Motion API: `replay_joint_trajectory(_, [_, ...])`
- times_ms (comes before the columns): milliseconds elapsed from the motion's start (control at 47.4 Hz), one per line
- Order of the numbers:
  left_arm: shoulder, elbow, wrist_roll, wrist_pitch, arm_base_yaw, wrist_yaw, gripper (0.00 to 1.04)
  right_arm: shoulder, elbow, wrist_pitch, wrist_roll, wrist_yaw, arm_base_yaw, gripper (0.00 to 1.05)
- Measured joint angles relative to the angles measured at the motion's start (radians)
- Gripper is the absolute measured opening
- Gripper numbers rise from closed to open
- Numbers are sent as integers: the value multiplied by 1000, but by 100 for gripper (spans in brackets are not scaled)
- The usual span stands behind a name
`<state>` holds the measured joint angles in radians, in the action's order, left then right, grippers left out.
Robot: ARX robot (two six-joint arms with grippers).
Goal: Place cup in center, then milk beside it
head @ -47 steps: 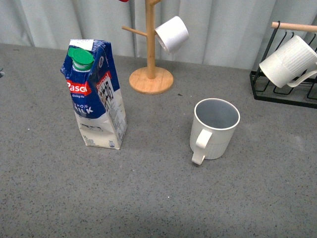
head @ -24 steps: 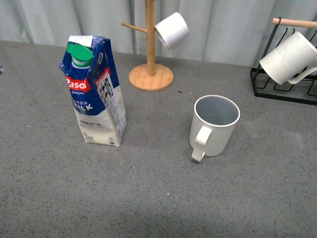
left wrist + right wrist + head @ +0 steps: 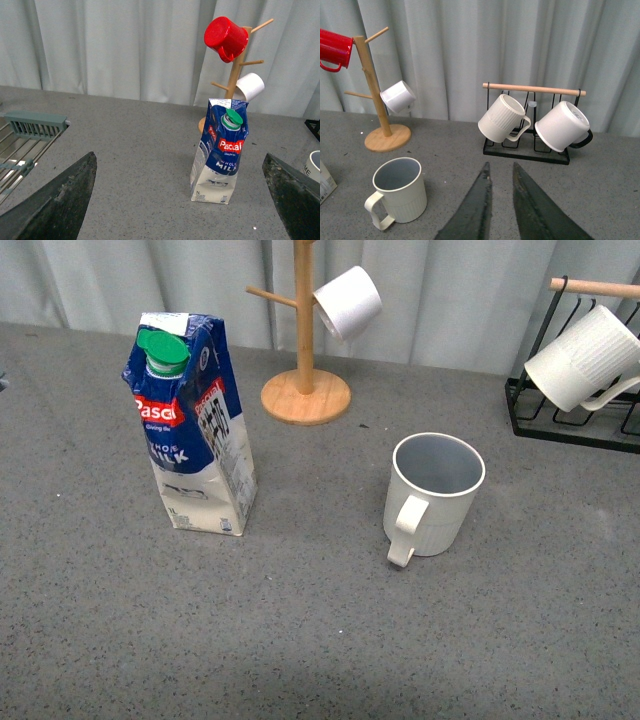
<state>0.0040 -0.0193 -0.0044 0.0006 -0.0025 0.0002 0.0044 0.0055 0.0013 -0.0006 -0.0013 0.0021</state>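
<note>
The cup point(image 3: 432, 495), an off-white mug with a grey inside, ribbed lower body and handle towards me, stands upright right of the table's middle. It also shows in the right wrist view point(image 3: 399, 192), and its rim shows at the edge of the left wrist view point(image 3: 314, 167). The milk point(image 3: 190, 425), a blue-and-white carton with a green cap, stands upright to its left. In the left wrist view the milk point(image 3: 220, 150) is ahead of my open, empty left gripper point(image 3: 179, 156). My right gripper point(image 3: 500, 170) is slightly open and empty, beside the cup and apart from it. Neither gripper shows in the front view.
A wooden mug tree point(image 3: 305, 390) at the back holds a small white cup point(image 3: 348, 302) and a red mug point(image 3: 226, 37). A black rack point(image 3: 527, 150) at the back right holds a ribbed white mug point(image 3: 502, 120) and another mug point(image 3: 563, 126). A grey dish rack point(image 3: 30, 135) lies far left.
The front view has shifted very slightly. The milk and the cup stand where they were.
</note>
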Motion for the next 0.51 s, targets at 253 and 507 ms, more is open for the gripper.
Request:
replay_joint_trajectory(253, [0,0,0,0,0,0,98,0,0,0,0,0,0,71])
replay_joint_trajectory(507, [0,0,0,0,0,0,98,0,0,0,1,0,0,95])
